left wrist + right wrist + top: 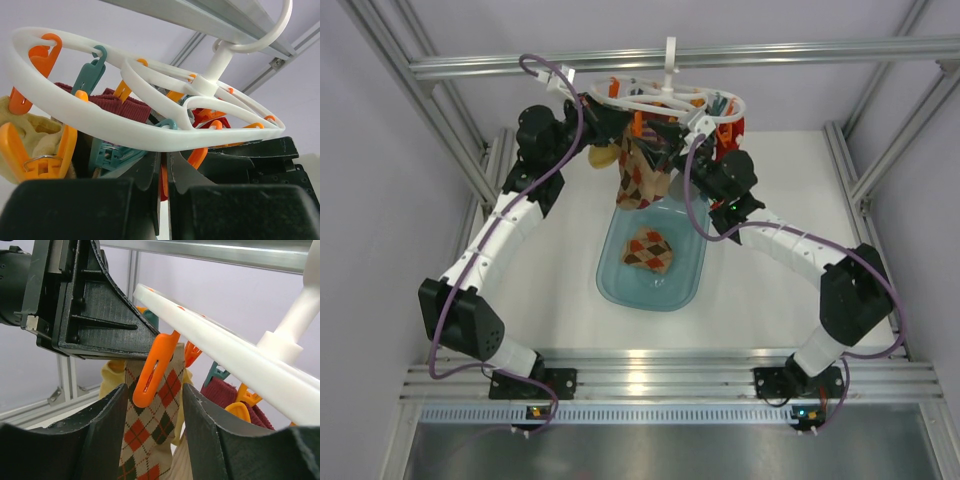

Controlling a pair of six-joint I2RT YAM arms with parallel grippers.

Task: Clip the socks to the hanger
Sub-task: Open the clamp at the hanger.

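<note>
White plastic ring hanger is hung by its hook from the aluminium frame bar.

Clipped so far, as far as can be seen: a mustard-yellow fabric sock and a dark red ribbed sock, both seen under the rings in the left wrist view. How many others are hung is not resolved.

Step in hand: a brown-orange argyle fabric sock is held up at the hanger, directly behind an orange plastic clip. Whether the clip already bites the fabric cannot be told.

Left gripper: jaws are drawn nearly together, with a sliver of orange between them. It is judged to be clamped on the upper end of that clip, to spread it.

Right gripper: fingers are set apart, with the argyle sock and the clip seen between them. Contact with the fabric cannot be confirmed.

Left to do: a second argyle sock is lying in the translucent blue plastic tray on the table, well below the hanger. The task is judged to be mostly done, with this clip to be finished and at least one sock unhung.
</note>
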